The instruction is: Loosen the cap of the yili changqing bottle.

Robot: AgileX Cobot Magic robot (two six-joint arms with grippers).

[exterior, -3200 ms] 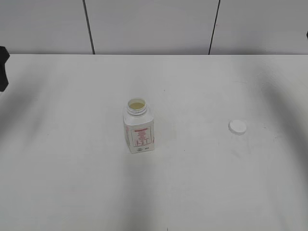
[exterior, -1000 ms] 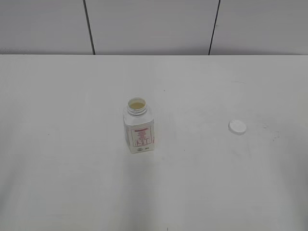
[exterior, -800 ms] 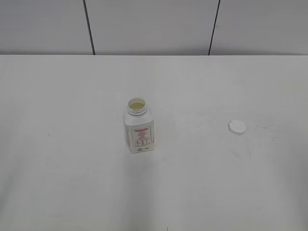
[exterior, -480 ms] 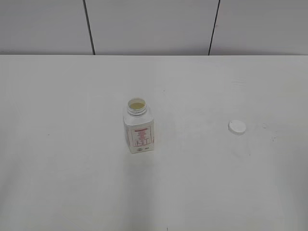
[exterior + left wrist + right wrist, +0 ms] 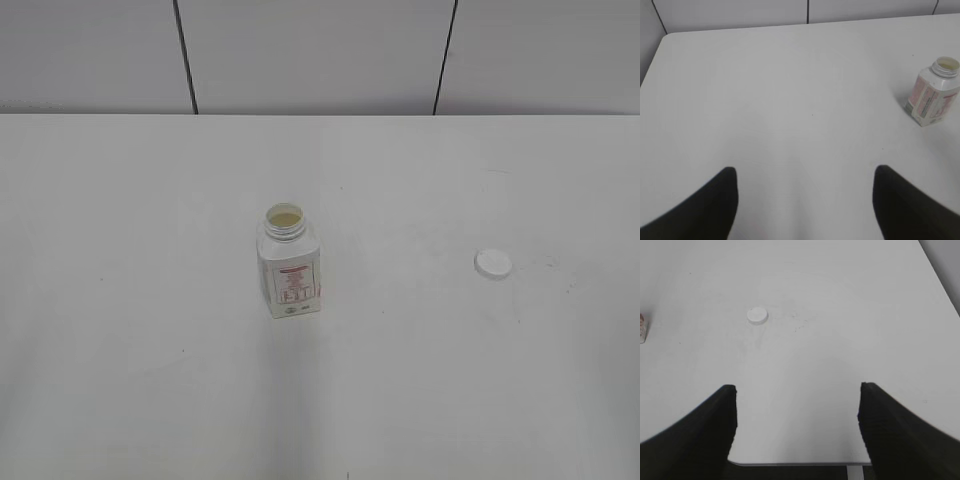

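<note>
A: Where do we log the yili changqing bottle (image 5: 288, 263)?
B: Upright mid-table, neck uncapped. The cap (image 5: 493, 263) lies flat, well apart to its right.
A: Claws?
B: Left gripper (image 5: 805, 200) and right gripper (image 5: 796, 432) both spread apart, holding nothing.

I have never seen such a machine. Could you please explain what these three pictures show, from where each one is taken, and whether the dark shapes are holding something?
It is a robot with two arms. One picture looks down at a slant at the white table from outside; no arm appears in it. The other two come from cameras on the wrists, and the dark shapes at their bottom are the fingers of the left hand and the right hand. Both hands are open and hold nothing. On the table stands the yili changqing bottle, upright with its mouth open. Its white cap lies apart, to the right.
</note>
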